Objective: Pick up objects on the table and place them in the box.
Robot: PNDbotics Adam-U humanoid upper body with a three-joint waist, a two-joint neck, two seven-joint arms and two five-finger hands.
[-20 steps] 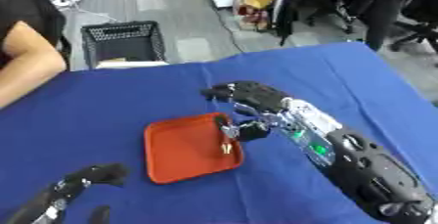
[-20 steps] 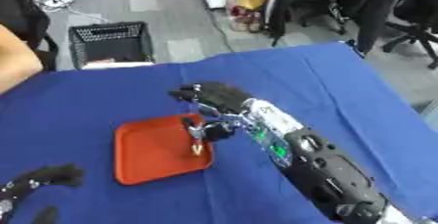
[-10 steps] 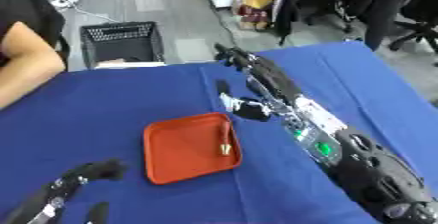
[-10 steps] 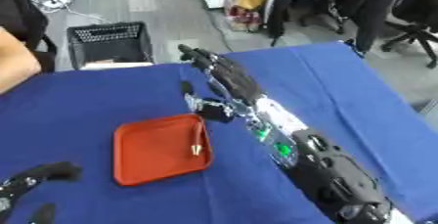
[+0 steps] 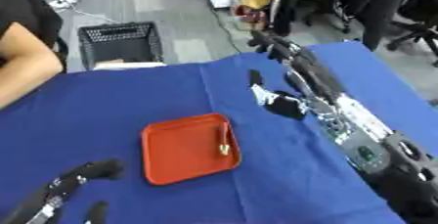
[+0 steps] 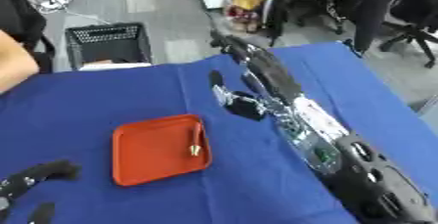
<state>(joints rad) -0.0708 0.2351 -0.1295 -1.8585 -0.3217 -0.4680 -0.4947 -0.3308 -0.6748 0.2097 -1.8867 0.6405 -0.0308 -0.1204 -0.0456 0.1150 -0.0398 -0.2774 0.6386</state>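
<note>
A red tray (image 5: 175, 154) is seen at the centre of the blue worktop (image 5: 102, 96), with a small pen-like object (image 5: 224, 142) lying along its right side. The right hand (image 5: 287, 71) is extended toward the upper centre, fingers straight, holding nothing. The left hand (image 5: 90, 171) is seen at lower left, fingers relaxed.

Table (image 5: 128, 91), blue cloth cover: 1 shallow red tray (image 5: 175, 149) near centre, 1 slim pen-like object (image 5: 224, 140) inside.
</note>
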